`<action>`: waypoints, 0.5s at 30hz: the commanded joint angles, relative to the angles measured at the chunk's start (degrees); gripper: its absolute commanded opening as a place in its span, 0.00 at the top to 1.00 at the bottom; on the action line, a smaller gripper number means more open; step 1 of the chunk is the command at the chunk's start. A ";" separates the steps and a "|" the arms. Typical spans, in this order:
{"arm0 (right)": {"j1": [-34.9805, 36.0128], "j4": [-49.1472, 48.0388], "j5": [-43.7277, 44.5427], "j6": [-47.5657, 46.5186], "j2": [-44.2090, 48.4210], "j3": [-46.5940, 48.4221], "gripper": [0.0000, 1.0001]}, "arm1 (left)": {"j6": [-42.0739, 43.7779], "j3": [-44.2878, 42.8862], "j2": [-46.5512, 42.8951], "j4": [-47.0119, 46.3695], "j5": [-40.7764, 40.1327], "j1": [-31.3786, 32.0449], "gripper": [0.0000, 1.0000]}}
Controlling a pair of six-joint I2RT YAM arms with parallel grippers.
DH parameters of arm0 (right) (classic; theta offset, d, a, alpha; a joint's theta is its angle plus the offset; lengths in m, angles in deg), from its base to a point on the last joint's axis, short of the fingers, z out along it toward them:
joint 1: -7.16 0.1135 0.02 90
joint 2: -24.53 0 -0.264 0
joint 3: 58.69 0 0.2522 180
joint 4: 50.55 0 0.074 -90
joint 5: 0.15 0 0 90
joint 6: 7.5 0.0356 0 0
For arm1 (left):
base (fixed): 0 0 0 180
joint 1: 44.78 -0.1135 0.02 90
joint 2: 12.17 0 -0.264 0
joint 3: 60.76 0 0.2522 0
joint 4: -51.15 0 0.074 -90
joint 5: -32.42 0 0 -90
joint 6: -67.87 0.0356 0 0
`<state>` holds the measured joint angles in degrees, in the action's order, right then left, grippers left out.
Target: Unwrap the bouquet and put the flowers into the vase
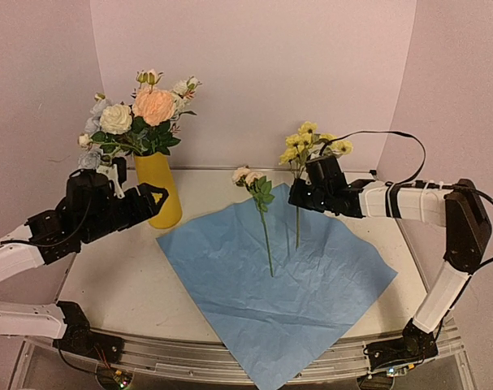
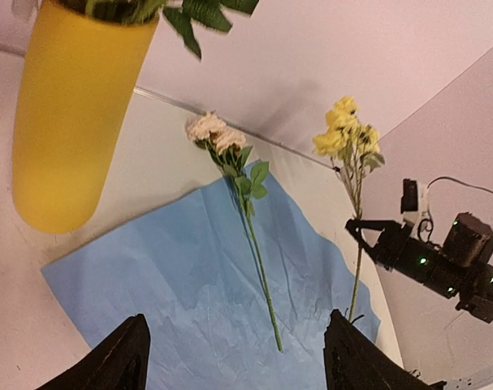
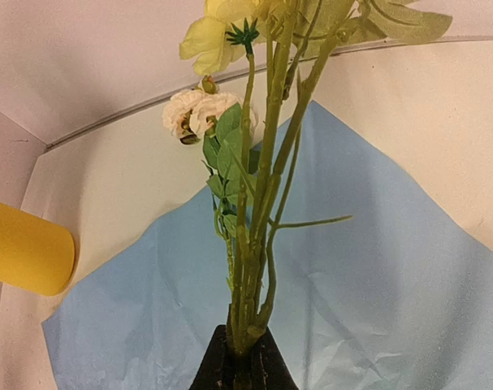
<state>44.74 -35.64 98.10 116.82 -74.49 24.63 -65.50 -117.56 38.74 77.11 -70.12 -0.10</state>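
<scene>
Right pincer clenched on the thin-stemmed yellow sprig — it may swivel, snagging blooms crowding the tall yellow vase; left pincer released.

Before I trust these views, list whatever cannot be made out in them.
- Top view: the left gripper covers part of the yellow vase; how the right gripper holds the yellow flowers is too small to read.
- Left wrist view: the top edge cuts off the vase's mouth and its blooms.
- Right wrist view: the yellow flowers run past the top edge.
</scene>
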 commanded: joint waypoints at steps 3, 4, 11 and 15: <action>0.00 -3.77 -0.18 -1.82 3.13 -2.31 1.00 | 10.34 -10.42 -5.24 8.33 -6.44 0.03 0.25; -0.03 -3.91 -0.30 -1.81 3.24 -2.45 1.00 | 10.84 -11.02 -5.49 9.14 -7.50 0.00 0.25; -0.02 -4.74 -0.95 -2.22 5.08 -3.71 1.00 | 16.20 -23.09 -10.22 20.65 -15.48 -0.04 0.24; 0.00 -4.84 -1.42 -2.47 6.08 -4.06 1.00 | 17.98 -30.00 -8.73 24.93 -9.84 -0.08 0.24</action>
<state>44.74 -37.23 96.70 115.53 -71.65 20.87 -51.69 -140.23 28.97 96.11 -83.04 -0.10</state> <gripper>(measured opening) 0.060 0.761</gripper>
